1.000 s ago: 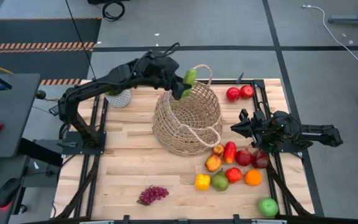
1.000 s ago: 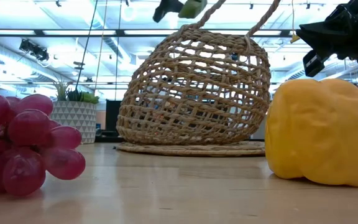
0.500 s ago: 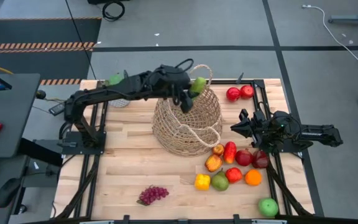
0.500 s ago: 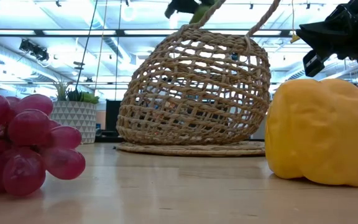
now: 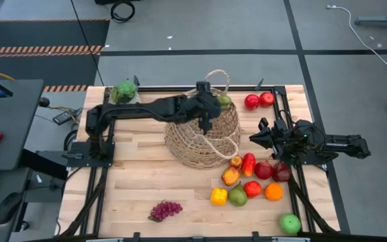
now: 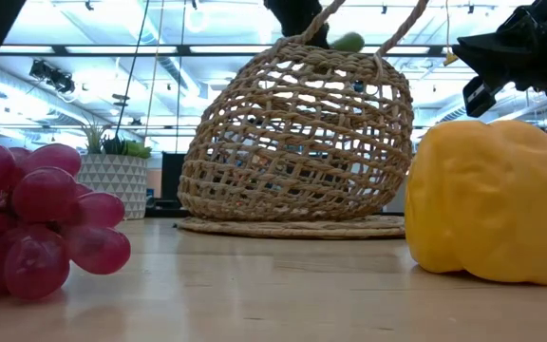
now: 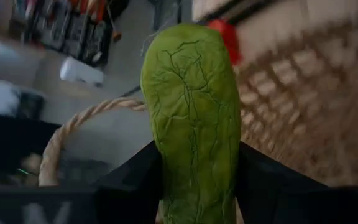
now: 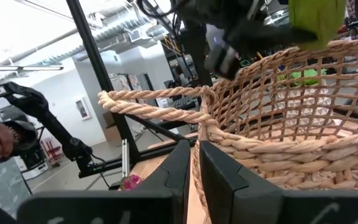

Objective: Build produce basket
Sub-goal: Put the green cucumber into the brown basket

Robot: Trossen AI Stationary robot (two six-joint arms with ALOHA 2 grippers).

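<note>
The tan wicker basket [image 5: 202, 134] stands on its flat base mid-table, its wall slumped; it also shows in the low view [image 6: 297, 142]. My left gripper [image 5: 210, 107] reaches out over the basket's mouth, shut on a green cucumber [image 5: 224, 101], which shows at rim level between the handles in the low view [image 6: 348, 42]. My right gripper [image 5: 255, 138] waits just right of the basket, fingers close together and empty. Loose produce lies right of and in front of the basket: a yellow pepper [image 5: 218, 196], grapes [image 5: 165, 210], red apples [image 5: 259, 100]. My left gripper pinches the cucumber [image 7: 191, 118] between its two fingers [image 7: 129, 180], one on each long side [image 7: 191, 186]. Much of the cucumber sticks out past the fingertips. The arm comes from the table's left, above the basket. The cucumber is lifted clear, by the far handle [image 7: 73, 127].
A green plant in a white pot [image 5: 125, 93] stands at the far left corner. A cluster of fruit [image 5: 250, 178], an orange [image 5: 273, 191] and a green apple [image 5: 289, 223] lie near the right front. Bare wood lies left of the basket.
My left gripper has carried the cucumber toward the table's right edge and down, from beside the basket's far left rim to over its mouth, the arm stretching out low. The hold stays shut. The basket and my right arm have kept still.
</note>
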